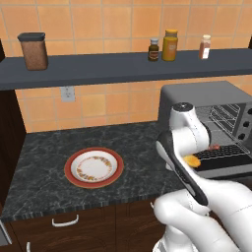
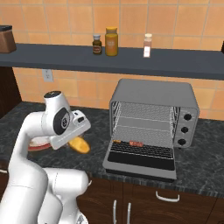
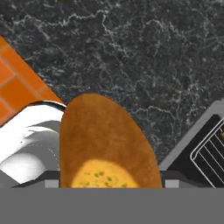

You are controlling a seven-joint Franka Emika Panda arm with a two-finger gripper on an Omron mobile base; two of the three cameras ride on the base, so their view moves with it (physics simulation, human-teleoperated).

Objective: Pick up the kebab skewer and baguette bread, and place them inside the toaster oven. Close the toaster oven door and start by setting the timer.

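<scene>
Above the worktop, between plate and oven, we see the baguette held in the air.
We see the claw clamped on the baguette, whose rounded end juts out toward the oven. The oven door lies folded down and open, and the skewer rests on the lower rack inside. The plate sits bare on the worktop, well apart from the oven. Three jars stand on the shelf above.
</scene>
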